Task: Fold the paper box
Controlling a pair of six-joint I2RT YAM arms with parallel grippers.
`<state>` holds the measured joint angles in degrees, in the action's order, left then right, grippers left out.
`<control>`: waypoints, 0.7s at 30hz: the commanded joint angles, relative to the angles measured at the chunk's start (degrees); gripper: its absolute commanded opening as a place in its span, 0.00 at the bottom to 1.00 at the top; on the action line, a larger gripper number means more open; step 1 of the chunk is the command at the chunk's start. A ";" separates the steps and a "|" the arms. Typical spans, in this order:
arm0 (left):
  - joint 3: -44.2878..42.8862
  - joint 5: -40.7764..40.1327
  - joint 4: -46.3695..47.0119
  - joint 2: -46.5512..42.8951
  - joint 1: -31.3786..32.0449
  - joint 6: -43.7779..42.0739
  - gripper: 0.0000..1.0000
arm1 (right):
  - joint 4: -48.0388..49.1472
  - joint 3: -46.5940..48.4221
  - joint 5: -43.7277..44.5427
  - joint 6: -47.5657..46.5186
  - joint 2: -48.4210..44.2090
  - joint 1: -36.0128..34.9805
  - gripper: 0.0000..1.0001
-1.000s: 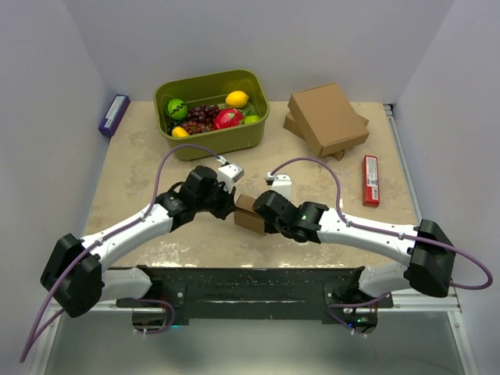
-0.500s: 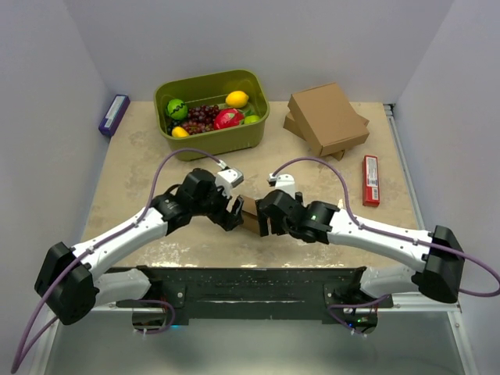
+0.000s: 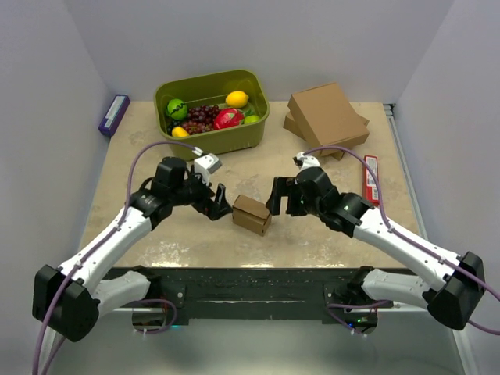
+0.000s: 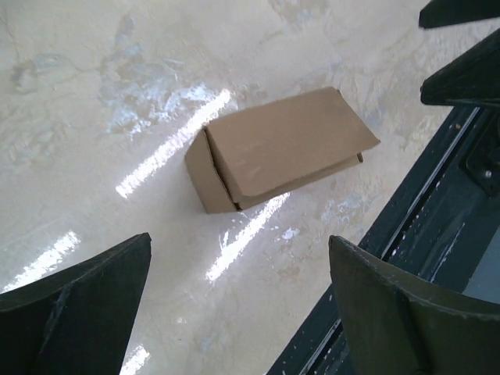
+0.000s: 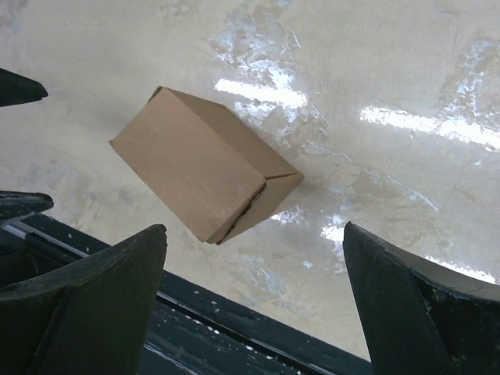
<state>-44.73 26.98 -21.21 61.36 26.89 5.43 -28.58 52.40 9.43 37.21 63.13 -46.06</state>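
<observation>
The paper box (image 3: 251, 214) is a small closed brown cardboard box lying on the table between my two arms, near the front edge. It shows whole in the left wrist view (image 4: 277, 148) and in the right wrist view (image 5: 205, 173). My left gripper (image 3: 215, 205) hangs a short way to its left, jaws wide open and empty. On the other side my right gripper (image 3: 283, 197) is also open and empty, clear of the box. Nothing touches the box.
A green tub (image 3: 255, 133) of fruit stands at the back. Stacked larger brown boxes (image 3: 326, 119) lie at the back right, a red packet (image 3: 370, 180) right of them, a purple packet (image 3: 114, 114) at the far left. A black rail (image 3: 234, 283) runs along the front edge.
Both grippers have opened and let go of the box. Each arm has drawn back sideways, left arm leftward and right arm rightward, leaving the box alone on the table.
</observation>
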 commanded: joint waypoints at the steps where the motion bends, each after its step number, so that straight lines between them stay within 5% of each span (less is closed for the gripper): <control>1: -3.17 9.04 7.82 1.30 -2.72 3.52 0.94 | 7.73 -3.09 -9.34 1.97 -1.08 3.69 0.94; 7: -1.59 11.77 14.87 8.33 -5.01 8.10 0.71 | 14.24 -8.71 -14.52 6.20 -1.79 5.46 0.77; 21: -0.62 11.34 15.68 13.60 -5.36 6.79 0.49 | 19.52 -12.06 -16.73 8.32 0.94 5.37 0.60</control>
<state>-45.43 37.36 -6.79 73.63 21.98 12.88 -12.36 40.77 -5.72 44.66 62.81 -40.75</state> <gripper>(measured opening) 0.520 0.610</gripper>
